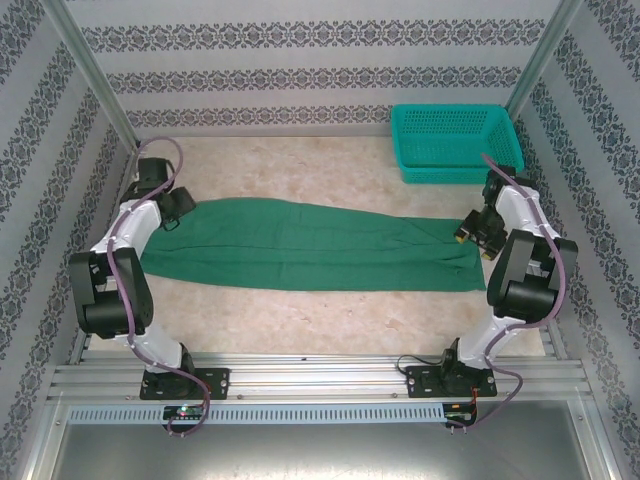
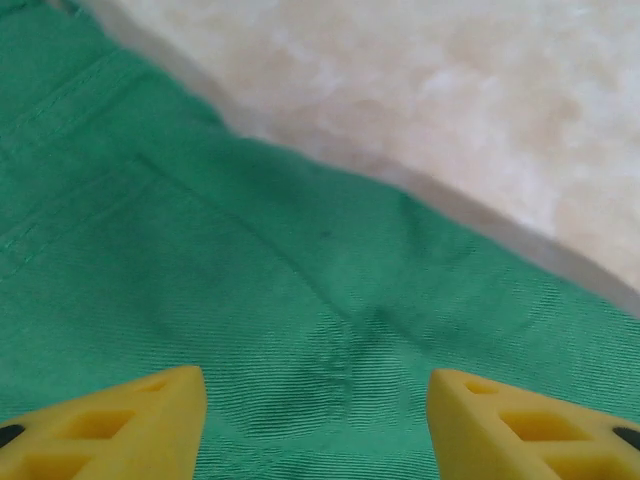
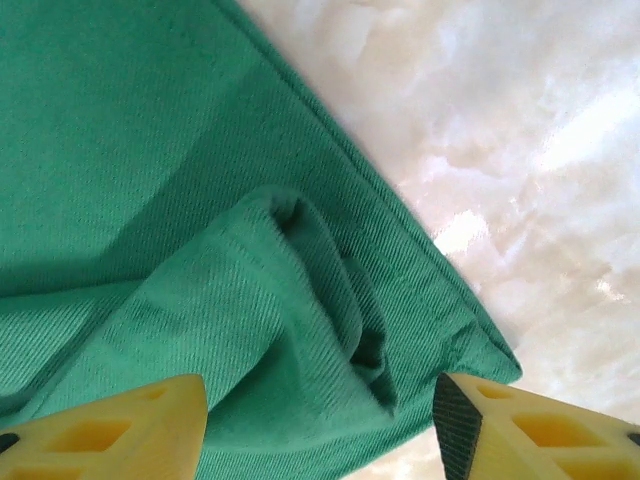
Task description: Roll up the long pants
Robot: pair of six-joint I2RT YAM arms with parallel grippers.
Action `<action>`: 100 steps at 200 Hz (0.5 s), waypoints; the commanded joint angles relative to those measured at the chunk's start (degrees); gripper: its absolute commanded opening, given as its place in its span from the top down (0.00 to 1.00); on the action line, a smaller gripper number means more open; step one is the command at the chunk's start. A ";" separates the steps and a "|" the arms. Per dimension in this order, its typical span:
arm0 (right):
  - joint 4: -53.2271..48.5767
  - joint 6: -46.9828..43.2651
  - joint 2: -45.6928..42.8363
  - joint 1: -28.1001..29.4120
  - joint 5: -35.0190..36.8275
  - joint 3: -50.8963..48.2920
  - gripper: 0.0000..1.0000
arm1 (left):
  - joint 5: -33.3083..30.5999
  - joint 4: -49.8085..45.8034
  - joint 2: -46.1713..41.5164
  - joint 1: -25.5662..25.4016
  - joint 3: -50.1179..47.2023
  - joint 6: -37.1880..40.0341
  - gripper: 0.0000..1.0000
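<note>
The long pants lie flat across the middle of the table, dark green, folded lengthwise, waist at the left and leg ends at the right. My left gripper hovers over the waist end; its wrist view has green cloth with a seam between the wide-apart yellow fingertips. My right gripper hangs above the leg hems. In its wrist view the hem corner is bunched into a raised fold between the spread fingertips. Both grippers are open and hold nothing.
A teal mesh basket stands at the back right of the beige marbled table. Patterned walls enclose the back and both sides, and an aluminium rail runs along the near edge.
</note>
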 commanded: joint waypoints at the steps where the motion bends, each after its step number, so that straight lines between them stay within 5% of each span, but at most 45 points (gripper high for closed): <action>1: 3.03 -0.27 1.90 -0.34 -1.63 -0.33 0.36 | 3.38 1.03 1.27 -0.10 -0.41 -0.56 0.40; 56: 6.85 0.63 8.18 -0.55 -4.33 1.56 0.38 | 2.61 0.83 1.77 1.58 -1.22 -1.11 0.41; 100: 7.25 0.50 9.18 -0.57 -6.19 3.61 0.38 | -2.39 0.95 -4.13 8.16 -5.32 -6.44 0.33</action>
